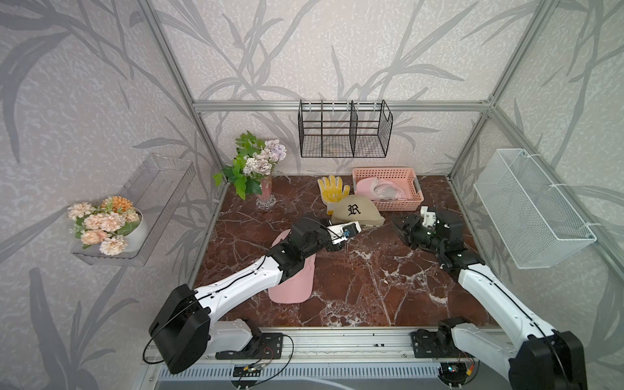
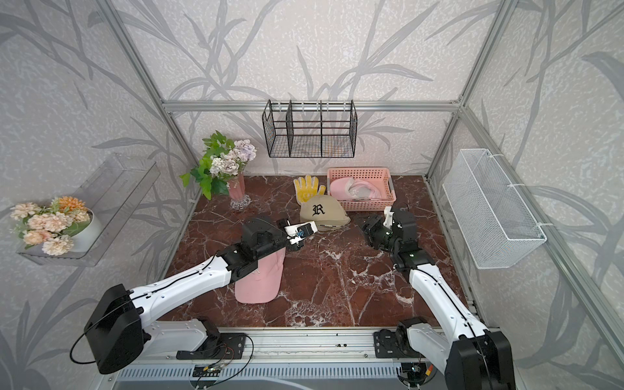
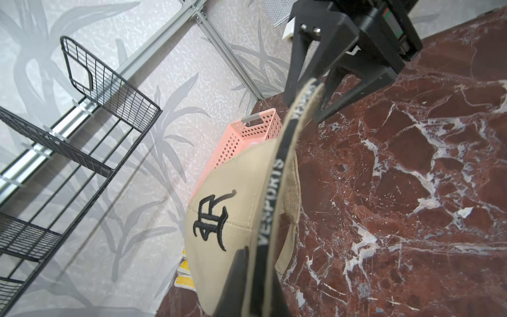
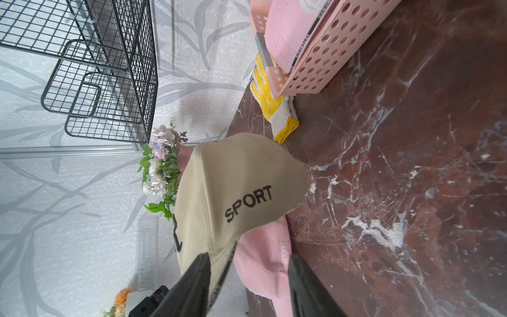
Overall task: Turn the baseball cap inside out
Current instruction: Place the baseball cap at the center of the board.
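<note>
beige baseball cap [image 1: 355,210]: my left gripper [image 1: 354,227] is clamped tight on its black-banded rim. my right gripper [image 4: 249,258] stands roughly half open, fingers just short of the cap's right side. the cap sits crown up on the marble table [image 1: 371,287], just in front of a yellow glove [image 1: 332,189] and a pink basket [image 1: 385,170]. a pink cap [image 1: 293,287] lies under my left arm.

Matt cloth beige cap [image 1: 354,212]; glossy marble table [image 1: 371,287]; perforated plastic basket [image 1: 401,203].
</note>
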You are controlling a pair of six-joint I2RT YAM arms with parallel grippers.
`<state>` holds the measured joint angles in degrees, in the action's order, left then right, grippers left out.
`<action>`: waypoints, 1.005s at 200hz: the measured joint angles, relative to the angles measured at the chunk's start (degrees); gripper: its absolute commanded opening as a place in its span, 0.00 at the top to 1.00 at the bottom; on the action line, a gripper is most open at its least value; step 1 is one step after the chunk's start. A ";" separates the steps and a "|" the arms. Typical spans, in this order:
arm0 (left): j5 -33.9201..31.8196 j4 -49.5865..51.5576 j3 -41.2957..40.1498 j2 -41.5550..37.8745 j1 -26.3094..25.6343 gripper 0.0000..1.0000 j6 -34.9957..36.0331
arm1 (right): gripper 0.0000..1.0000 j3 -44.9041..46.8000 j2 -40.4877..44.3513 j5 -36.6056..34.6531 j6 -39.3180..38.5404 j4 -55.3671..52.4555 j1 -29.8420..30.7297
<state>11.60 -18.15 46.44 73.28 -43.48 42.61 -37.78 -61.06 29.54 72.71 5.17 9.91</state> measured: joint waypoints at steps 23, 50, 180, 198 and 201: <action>-0.98 -1.01 -0.57 0.00 -1.40 1.00 2.75 | 0.54 0.02 -1.11 1.14 1.62 1.92 0.00; -1.95 -2.34 -0.59 0.00 -2.64 1.00 4.39 | 0.58 0.04 -2.10 1.66 2.67 3.39 0.00; -6.23 -4.92 -0.85 1.20 -5.22 0.94 6.93 | 1.00 0.46 -5.33 1.88 4.24 7.13 1.25; -6.36 -4.50 -0.85 1.20 -5.25 0.74 6.97 | 1.00 0.48 -5.35 1.49 3.76 7.50 1.25; -6.32 -4.52 -0.85 1.20 -5.25 0.70 6.80 | 1.00 0.48 -5.35 1.53 3.74 7.45 1.25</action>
<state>5.28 -22.68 45.58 74.48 -48.73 49.41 -37.30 -66.41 31.07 76.44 12.62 11.16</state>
